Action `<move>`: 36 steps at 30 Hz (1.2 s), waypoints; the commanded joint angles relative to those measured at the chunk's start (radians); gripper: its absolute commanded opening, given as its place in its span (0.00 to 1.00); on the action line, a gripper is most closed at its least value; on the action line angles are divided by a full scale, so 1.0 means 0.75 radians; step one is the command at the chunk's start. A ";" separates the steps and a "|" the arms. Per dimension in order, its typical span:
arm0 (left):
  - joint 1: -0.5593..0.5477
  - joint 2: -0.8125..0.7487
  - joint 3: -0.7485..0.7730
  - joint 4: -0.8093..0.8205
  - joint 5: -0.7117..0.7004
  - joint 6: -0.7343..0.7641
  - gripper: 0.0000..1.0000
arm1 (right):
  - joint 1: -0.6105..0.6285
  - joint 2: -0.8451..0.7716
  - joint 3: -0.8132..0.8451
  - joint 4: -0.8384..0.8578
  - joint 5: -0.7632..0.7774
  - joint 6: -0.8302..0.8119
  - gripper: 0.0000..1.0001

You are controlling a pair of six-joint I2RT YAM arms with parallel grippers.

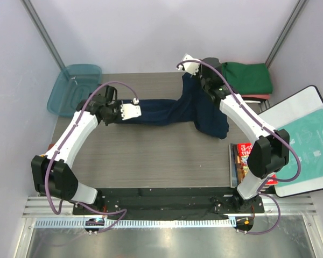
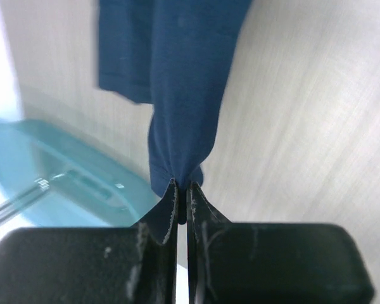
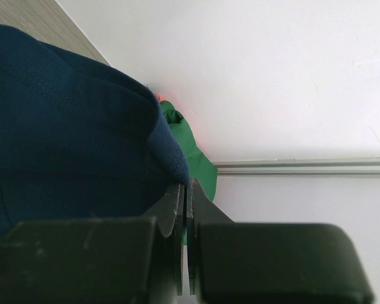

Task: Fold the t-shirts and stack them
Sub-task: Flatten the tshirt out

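Only overhead, navy shirt (image 1: 167, 110) spans left hand (image 1: 112, 117) to right hand (image 1: 194, 79).

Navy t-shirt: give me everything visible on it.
The navy t-shirt is dark blue soft knit cloth, unfolded and bunched into a band stretched across the far half of the table. The left hand is shut on one gathered end, the right hand on an edge at the other. A loose part hangs by the right hand; table contact unclear.
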State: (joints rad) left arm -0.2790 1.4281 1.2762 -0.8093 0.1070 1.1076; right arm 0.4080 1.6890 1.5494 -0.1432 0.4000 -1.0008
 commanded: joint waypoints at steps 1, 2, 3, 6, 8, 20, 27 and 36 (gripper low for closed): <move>0.012 0.037 0.092 -0.492 0.217 0.108 0.01 | -0.006 -0.080 0.033 0.081 0.021 -0.024 0.01; 0.012 0.039 0.090 -0.550 0.250 0.127 0.02 | -0.008 -0.082 0.025 0.079 0.019 -0.024 0.01; 0.010 0.041 0.074 -0.598 0.272 0.161 0.04 | -0.006 -0.086 0.020 0.079 0.023 -0.026 0.01; 0.000 0.057 0.017 -0.641 0.293 0.145 0.23 | -0.006 -0.088 0.014 0.079 0.025 -0.024 0.01; 0.000 0.084 -0.002 -0.566 0.263 0.123 0.15 | -0.006 -0.086 0.014 0.076 0.021 -0.018 0.01; 0.000 0.294 -0.041 -0.289 0.197 -0.024 0.00 | -0.006 -0.068 0.031 0.048 0.015 -0.001 0.01; 0.002 0.360 -0.057 -0.142 0.105 -0.098 0.00 | -0.006 -0.070 -0.014 0.044 0.013 -0.011 0.01; 0.008 0.509 -0.055 0.150 -0.073 -0.301 0.15 | 0.000 -0.078 -0.068 0.023 -0.010 0.027 0.01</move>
State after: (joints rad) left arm -0.2787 1.8111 1.2327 -0.8192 0.0952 0.9691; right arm 0.4046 1.6768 1.4902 -0.1627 0.3946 -0.9970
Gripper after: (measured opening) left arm 0.043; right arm 0.033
